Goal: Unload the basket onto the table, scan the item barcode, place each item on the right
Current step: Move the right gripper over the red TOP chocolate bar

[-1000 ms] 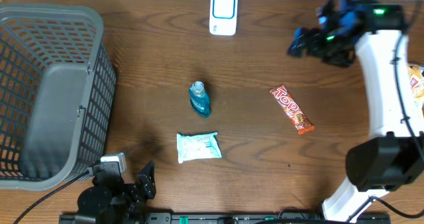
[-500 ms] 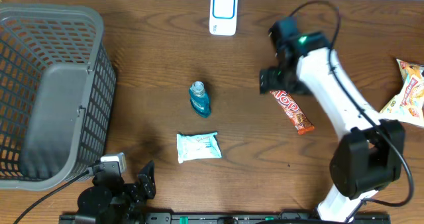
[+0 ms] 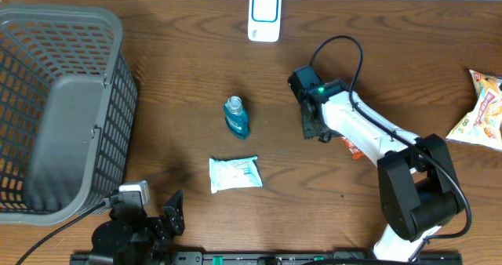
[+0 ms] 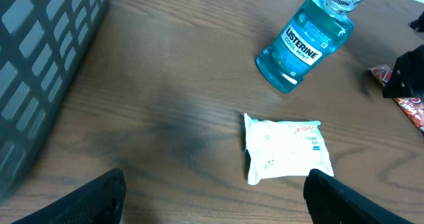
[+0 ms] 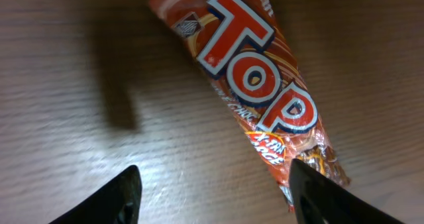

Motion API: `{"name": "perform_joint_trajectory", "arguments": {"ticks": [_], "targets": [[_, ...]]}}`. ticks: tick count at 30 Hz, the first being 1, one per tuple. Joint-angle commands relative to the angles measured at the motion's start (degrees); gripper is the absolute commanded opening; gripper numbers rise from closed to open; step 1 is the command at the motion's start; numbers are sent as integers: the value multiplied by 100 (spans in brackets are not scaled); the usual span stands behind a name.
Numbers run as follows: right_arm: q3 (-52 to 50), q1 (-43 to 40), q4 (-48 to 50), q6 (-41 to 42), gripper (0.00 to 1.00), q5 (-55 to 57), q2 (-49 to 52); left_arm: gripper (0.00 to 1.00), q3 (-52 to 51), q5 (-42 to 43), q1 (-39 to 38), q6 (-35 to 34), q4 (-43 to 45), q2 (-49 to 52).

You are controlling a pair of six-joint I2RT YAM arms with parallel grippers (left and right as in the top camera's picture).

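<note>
We judge that the step in hand is to pick up the candy bar (image 5: 255,85) so that it can be shown to the scanner (image 3: 264,16) at the far edge of the table (image 3: 180,77). The bar lies flat on the wood under the right gripper (image 5: 215,174), label side up. No barcode shows on this side, so it is probably underneath. In the right wrist view the bar runs slanted and sits nearer to one finger than to the other. To do this well, we think the wrist should first turn and shift until the bar's narrow width is centred between the fingers. Then it should go low, almost to the wood, because the wrapper is thin and probably slippery.

The jaws of the right gripper stand well apart, one over the bar's lower end and the other well off to its left, and they hold nothing. Whether a fingertip touches the wrapper we cannot tell.

The left gripper (image 4: 215,191) is wide open and empty, with the wipes packet (image 4: 288,150) and the mouthwash bottle (image 4: 306,42) in front of it.
</note>
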Motion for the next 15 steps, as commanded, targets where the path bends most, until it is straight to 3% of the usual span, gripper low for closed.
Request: {"name": "perform_joint_trajectory", "arguments": {"ticks": [1,3,6,8,9,10,15], "targets": [[-302,-160,282,50,68,269,-109,86,0,28,24,55,-4,-4],[-479,-251,573,46,70,271,-109,86,0,28,24,55,-4,-4],[-870,-474,1248,-142,65,269,-109,86,0,28,24,55,-4,-4],[-1071,-566,1510,-144,47,267,-109,86,0,28,24,55,-4,-4],[-1191,-612,1600,-142,21,227,-109,86,0,28,24,55,-4,-4],[-1270,-638,1641,-142,7,203,-109,86,0,28,24,55,-4,-4],[-1582,-667,1860,-142,2,203,-109,86,0,28,24,55,-4,-4]]}}
